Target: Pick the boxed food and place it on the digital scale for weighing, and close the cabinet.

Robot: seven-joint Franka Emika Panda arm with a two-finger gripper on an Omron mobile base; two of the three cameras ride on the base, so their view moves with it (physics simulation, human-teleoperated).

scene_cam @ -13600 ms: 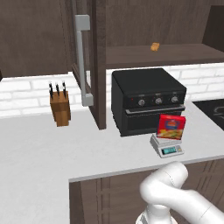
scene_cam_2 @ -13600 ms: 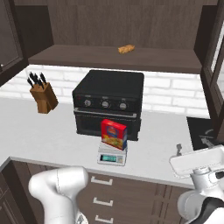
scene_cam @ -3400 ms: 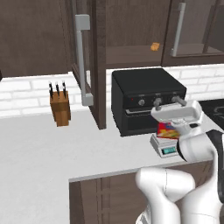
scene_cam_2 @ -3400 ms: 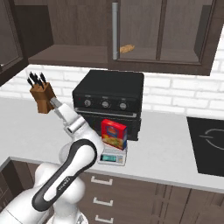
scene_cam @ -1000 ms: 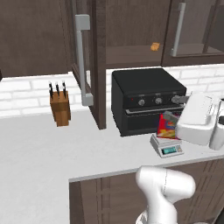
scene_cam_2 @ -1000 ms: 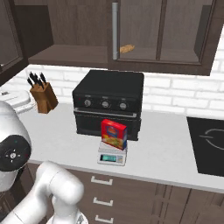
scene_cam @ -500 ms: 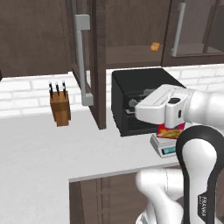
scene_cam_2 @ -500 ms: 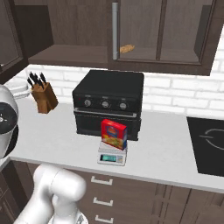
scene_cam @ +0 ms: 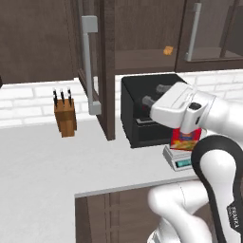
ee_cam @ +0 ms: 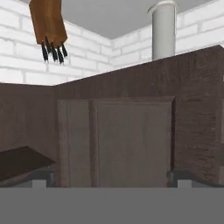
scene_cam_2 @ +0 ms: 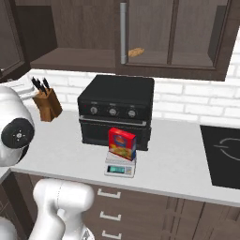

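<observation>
Since half a second ago the arm has barely moved in the left base view, still covering the top of the boxed food [scene_cam: 186, 140] on the digital scale [scene_cam: 179, 160], at 3 o'clock. The cabinet [scene_cam: 95, 71] door stands open at 11. Right base view: box [scene_cam_2: 122, 144] upright on scale [scene_cam_2: 120, 167], dead centre, before the oven [scene_cam_2: 117, 110]. Hand view: knife block [ee_cam: 49, 27] at 11, upside down; can't tell the jaws' state.

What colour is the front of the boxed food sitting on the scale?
Red, with a yellow-orange food picture. The boxed food shows best in the right base view, standing on the digital scale.
</observation>
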